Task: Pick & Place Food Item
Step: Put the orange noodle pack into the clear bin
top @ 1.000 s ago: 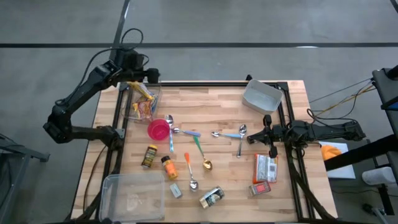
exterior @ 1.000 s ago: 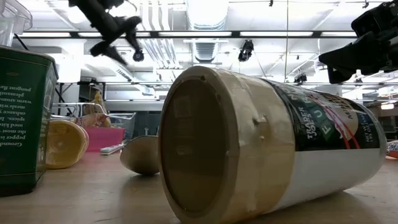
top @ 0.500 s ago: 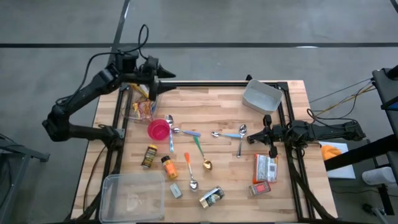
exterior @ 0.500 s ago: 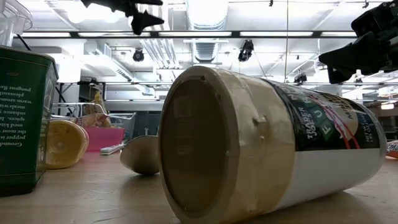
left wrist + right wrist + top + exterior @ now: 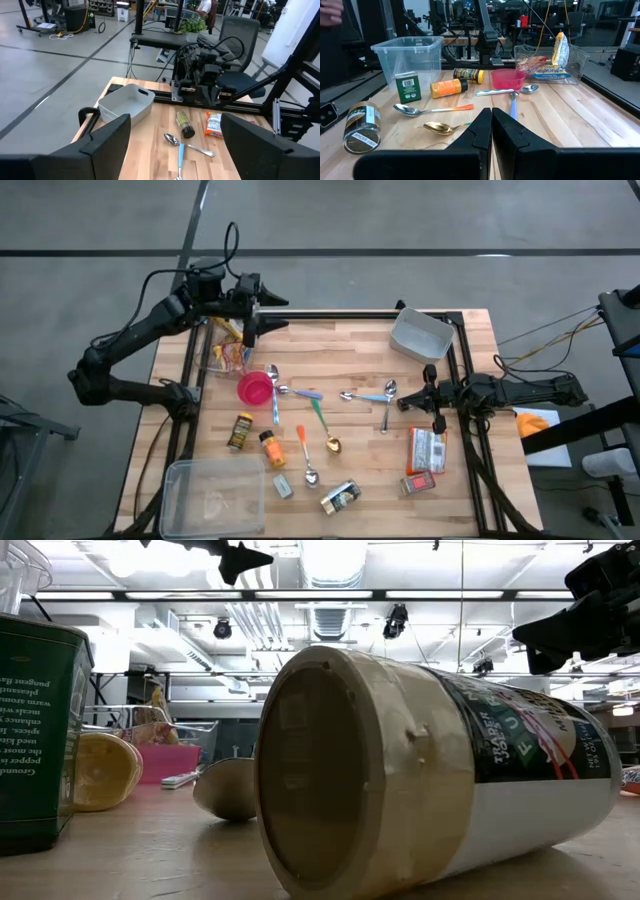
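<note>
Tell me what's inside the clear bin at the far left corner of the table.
The clear bin holds snack packets, one yellow packet standing upright. What lies beneath them is covered. The open left gripper hovers beside it, empty.

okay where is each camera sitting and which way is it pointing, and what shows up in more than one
High: overhead, looking straight down; both arms, left gripper open.
Low: table-top height, behind a tipped jar; the left gripper overhead.
Left wrist: faces across the table to the grey bin; own fingers.
Right wrist: faces the pink bowl; shut right gripper.
Shared: bowl, bin.
</note>
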You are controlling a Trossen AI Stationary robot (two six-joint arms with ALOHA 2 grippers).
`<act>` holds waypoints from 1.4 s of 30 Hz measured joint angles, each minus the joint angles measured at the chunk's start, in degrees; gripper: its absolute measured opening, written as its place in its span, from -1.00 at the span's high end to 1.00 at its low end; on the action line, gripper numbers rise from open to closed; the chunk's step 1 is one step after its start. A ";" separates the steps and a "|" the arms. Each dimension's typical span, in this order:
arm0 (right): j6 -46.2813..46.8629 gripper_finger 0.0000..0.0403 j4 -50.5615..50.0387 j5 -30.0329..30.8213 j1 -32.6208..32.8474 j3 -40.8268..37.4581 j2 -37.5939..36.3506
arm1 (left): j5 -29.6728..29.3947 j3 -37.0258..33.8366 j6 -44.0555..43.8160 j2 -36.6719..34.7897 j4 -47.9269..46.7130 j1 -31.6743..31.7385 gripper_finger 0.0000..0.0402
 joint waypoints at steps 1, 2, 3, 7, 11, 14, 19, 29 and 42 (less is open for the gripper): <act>0.02 0.95 0.00 0.00 0.02 0.00 0.00 | 0.00 0.00 0.00 0.00 -0.01 0.00 -0.55; 0.00 0.95 0.01 0.00 0.02 0.00 0.00 | 0.00 0.00 0.00 0.00 0.01 0.00 -0.55; 0.00 0.95 0.00 0.00 0.02 0.00 0.00 | 0.00 0.00 0.00 0.00 -0.01 0.00 -0.55; 0.00 0.95 0.02 0.00 0.01 0.00 0.00 | 0.00 -0.04 -0.02 0.01 -0.01 0.00 -0.55; 0.00 0.95 0.00 0.00 0.00 0.00 0.00 | 0.00 -0.04 -0.02 0.02 -0.01 0.00 -0.55; 0.00 0.95 0.00 0.00 0.02 0.00 0.00 | 0.00 -0.04 -0.04 0.02 -0.01 0.00 -0.55; 0.00 0.95 0.00 0.00 0.02 0.00 0.00 | 0.00 -0.04 -0.12 0.02 -0.01 0.00 -0.55; -0.10 0.95 0.02 0.19 0.00 0.00 0.02 | 0.00 -0.04 -0.20 0.02 -0.01 -0.02 -0.55; -1.48 0.95 1.14 6.45 0.00 0.00 0.05 | 0.00 -0.04 -0.17 0.04 -0.03 -0.01 -0.55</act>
